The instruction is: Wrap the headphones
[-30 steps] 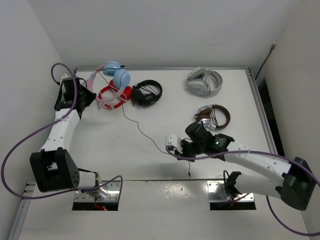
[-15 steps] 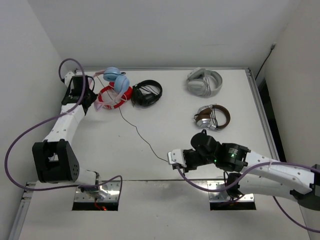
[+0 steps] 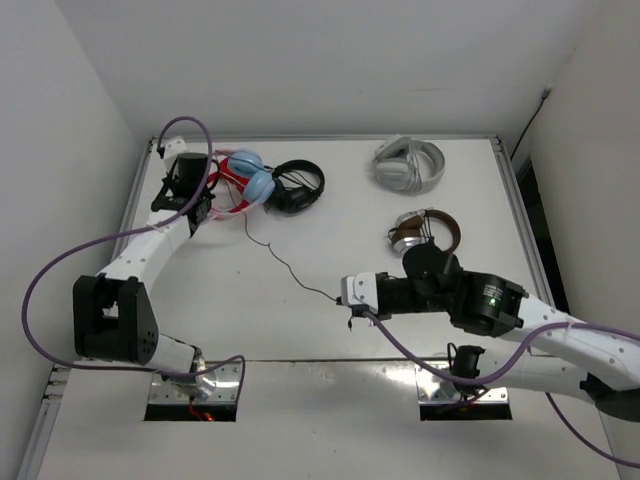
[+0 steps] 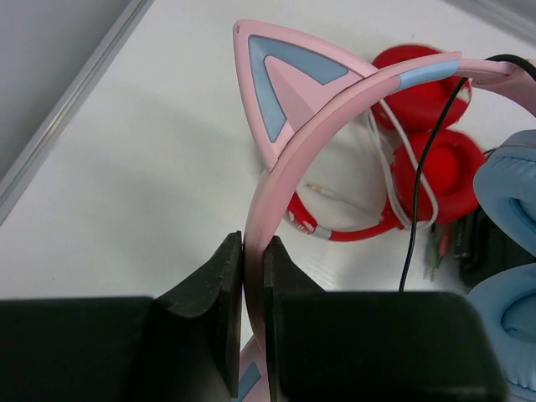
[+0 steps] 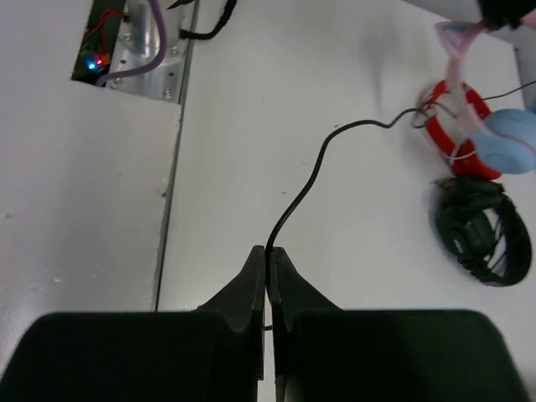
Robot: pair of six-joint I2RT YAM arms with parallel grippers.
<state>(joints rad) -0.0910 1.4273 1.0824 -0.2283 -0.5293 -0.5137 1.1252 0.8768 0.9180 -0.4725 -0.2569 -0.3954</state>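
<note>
Left gripper (image 4: 254, 251): clamped on the pink cat-ear headband (image 4: 335, 109) of the headphones (image 3: 255, 180), at the desk's (image 3: 340, 220) 10 o'clock, over the red headphones (image 4: 423, 159). Their black cable (image 3: 285, 262) trails toward 5 o'clock. Right gripper (image 5: 266, 258): closed, pinching that cable near 6 o'clock.
</note>
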